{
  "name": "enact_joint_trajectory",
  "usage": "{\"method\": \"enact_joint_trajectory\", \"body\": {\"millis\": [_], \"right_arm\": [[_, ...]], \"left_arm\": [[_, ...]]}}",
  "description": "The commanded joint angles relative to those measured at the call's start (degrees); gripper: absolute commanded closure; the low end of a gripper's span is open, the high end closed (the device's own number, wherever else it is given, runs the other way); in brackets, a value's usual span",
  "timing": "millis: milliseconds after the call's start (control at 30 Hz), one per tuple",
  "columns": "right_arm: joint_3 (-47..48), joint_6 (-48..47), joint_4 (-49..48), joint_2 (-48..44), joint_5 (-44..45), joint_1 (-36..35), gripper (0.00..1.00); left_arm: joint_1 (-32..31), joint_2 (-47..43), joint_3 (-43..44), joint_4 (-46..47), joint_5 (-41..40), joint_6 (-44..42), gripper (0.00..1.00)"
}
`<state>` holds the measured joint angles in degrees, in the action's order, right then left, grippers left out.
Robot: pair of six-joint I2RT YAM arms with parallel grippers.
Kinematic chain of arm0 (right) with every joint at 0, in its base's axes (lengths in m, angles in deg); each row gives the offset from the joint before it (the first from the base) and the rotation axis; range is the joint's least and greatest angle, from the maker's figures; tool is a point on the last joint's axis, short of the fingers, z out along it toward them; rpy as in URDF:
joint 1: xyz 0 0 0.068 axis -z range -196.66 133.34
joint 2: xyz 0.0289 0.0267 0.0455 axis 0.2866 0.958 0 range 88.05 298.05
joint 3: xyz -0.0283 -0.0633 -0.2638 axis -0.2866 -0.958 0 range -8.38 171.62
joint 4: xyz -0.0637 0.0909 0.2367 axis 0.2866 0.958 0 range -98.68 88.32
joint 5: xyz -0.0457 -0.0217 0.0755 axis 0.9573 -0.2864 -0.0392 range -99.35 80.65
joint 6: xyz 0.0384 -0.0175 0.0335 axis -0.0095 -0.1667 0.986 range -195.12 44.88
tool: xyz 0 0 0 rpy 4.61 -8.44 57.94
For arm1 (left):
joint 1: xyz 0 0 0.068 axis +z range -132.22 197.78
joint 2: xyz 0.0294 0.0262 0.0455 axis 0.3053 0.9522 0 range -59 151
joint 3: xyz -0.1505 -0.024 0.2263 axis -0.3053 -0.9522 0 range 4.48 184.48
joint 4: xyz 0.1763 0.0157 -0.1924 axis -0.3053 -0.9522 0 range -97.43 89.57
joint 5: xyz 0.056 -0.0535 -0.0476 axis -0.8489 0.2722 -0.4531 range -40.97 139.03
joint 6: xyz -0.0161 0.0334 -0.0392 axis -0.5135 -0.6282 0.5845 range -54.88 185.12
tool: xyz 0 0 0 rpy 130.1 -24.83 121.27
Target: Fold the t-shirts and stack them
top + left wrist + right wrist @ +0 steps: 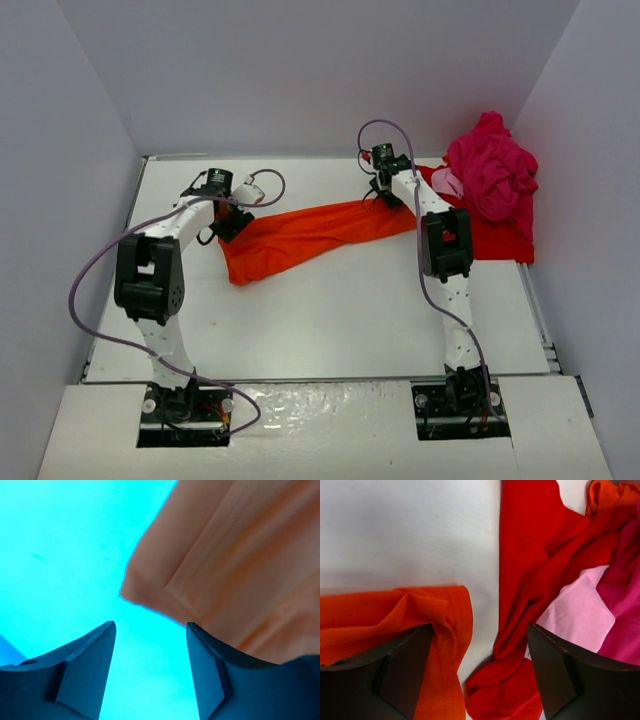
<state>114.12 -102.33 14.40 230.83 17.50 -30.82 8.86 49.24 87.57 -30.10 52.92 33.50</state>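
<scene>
Orange shirt point(310, 238): stretched across table point(330, 320) between the arms.
Left gripper point(150, 624): jaws parted, empty, at the shirt's corner; seen in wrist view and from overhead.
Right gripper point(480, 626): jaws wide, empty, above orange hem and red shirt point(530, 555).
Pink shirt point(490, 172): heaped on red, far right; whole only from overhead.

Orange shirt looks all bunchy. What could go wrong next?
The orange shirt lies bunched in a long strip, so a fold now might come out lumpy.
The open right hand has the red shirt right beside the orange edge; closing could grab both.
The open left hand is over the table and might miss the corner.
</scene>
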Motion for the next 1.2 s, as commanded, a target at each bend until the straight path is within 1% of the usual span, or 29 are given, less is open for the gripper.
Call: {"method": "enact_joint_trajectory", "body": {"millis": [0,67,100,167,233,300,367,500,567,667,767,867,967,1067,1167], "right_arm": [[-1.45,0.33,-0.43,-9.05,-2.17,0.78,0.44],[-2.74,0.51,-0.46,-9.24,-5.16,1.13,0.52],[-3.41,0.73,-0.38,-9.21,-7.36,1.27,0.54],[-3.93,1.01,-0.32,-8.95,-9.54,1.49,0.57],[-3.54,1.35,-0.14,-8.44,-10.28,1.51,0.57],[-2.67,1.11,-0.03,-7.63,-11.03,1.51,0.57],[-1.71,1.01,0.61,-6.28,-11.27,1.51,0.58],[0.72,1.02,5.4,-4.06,-15.38,1.42,0.59],[0.47,0.69,7.88,-3.01,-16.11,1.35,0.6],[-1.64,-1.13,12.05,-2.55,-17.89,1.38,0.6],[-6.21,-3.53,15.16,-3.12,-20.35,1.27,0.6],[-13.68,-7.41,19.41,-5.39,-21.95,0.95,0.59],[-21.69,-10.74,23.35,-8.3,-23.57,0.59,0.6],[-32.43,-15.46,24.1,-15.25,-24.83,-1.96,0.6],[-41.17,-17.08,24.19,-20.99,-25.07,-6.47,0.6]], "left_arm": [[-2.67,-11.16,5.8,-8.11,5.69,1.16,0.48],[-5.61,-13.05,3.27,-9.8,6.13,-0.17,0.54],[-7.89,-14.1,2.0,-10.06,5.86,-0.41,0.58],[-11.27,-15.35,-1.4,-10.88,5.94,-0.97,0.73],[-14.18,-15.83,-4.57,-11.76,6.42,-1.37,0.84],[-17.05,-15.17,-5.95,-12.36,7.1,-1.81,0.96],[-18.35,-13.21,-6.96,-12.8,7.62,-2.4,1.0],[-19.12,-8.29,-6.56,-12.72,8.14,-2.58,1.0],[-18.99,-5.69,-6.27,-12.3,7.74,-2.98,1.0],[-18.52,-0.92,-5.67,-11.35,6.71,-3.63,1.0],[-16.69,2.84,-4.3,-11.38,6.65,-3.48,1.0],[-13.29,6.46,-1.75,-11.84,6.76,-2.87,1.0],[-8.2,9.04,0.29,-12.76,6.85,-1.55,1.0],[-2.22,11.48,4.88,-14.1,7.4,1.52,1.0],[1.77,12.37,8.19,-13.62,5.41,3.64,1.0]]}}
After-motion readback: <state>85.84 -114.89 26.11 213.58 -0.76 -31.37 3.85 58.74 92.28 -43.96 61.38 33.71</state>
